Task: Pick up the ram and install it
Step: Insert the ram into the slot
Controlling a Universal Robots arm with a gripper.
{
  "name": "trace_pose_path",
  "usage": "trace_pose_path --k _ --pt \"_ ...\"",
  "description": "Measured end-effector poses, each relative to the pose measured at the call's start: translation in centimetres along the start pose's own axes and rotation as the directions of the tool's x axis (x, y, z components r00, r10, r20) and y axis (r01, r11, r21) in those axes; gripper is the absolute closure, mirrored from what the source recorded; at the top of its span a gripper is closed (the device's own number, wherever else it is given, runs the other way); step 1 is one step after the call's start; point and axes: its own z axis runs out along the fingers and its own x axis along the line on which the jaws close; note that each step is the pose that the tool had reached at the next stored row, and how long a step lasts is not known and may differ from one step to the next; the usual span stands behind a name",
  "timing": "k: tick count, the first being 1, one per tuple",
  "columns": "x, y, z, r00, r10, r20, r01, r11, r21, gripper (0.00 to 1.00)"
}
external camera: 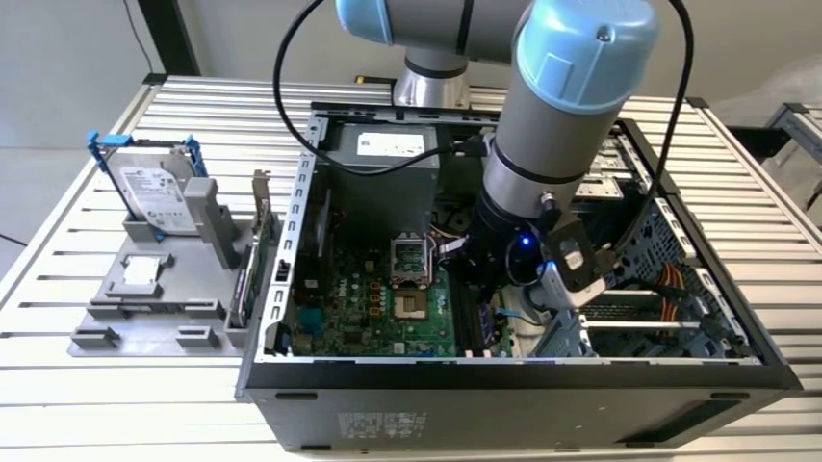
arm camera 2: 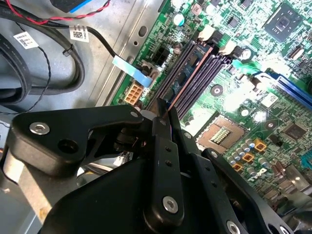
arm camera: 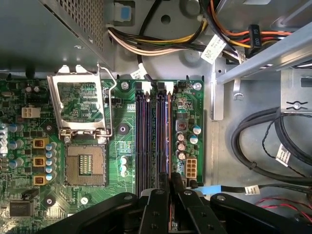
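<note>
the install step is in hand. in both wrist views the jaws [arm camera: 169, 195] are closed on the ram [arm camera: 169, 141], gripping its near end while the strip stands on edge along the slot nearest the yellow connector [arm camera: 189, 168], among the memory slots [arm camera: 148, 141] of the motherboard [arm camera: 29, 165]. in the first wrist view the empty cpu socket [arm camera: 85, 165] sits at nine o'clock of the slots. in the exterior view the arm [external camera: 565, 125] reaches down into the open computer case [external camera: 514, 385] on the counter [external camera: 77, 289]. the next move calls for even, straight pressure and true alignment; whether the strip is seated, i cannot tell.
</note>
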Motion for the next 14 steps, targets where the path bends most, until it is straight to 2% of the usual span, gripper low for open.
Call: trace_pose_path --k 6,14 --pt "0.01 0.03 0.23 1.0000 0.000 -0.0001 0.000 1.0000 -0.0058 1.00" --pt "0.00 0.04 0.27 1.0000 0.001 -0.0001 -0.001 1.0000 -0.0062 1.00"
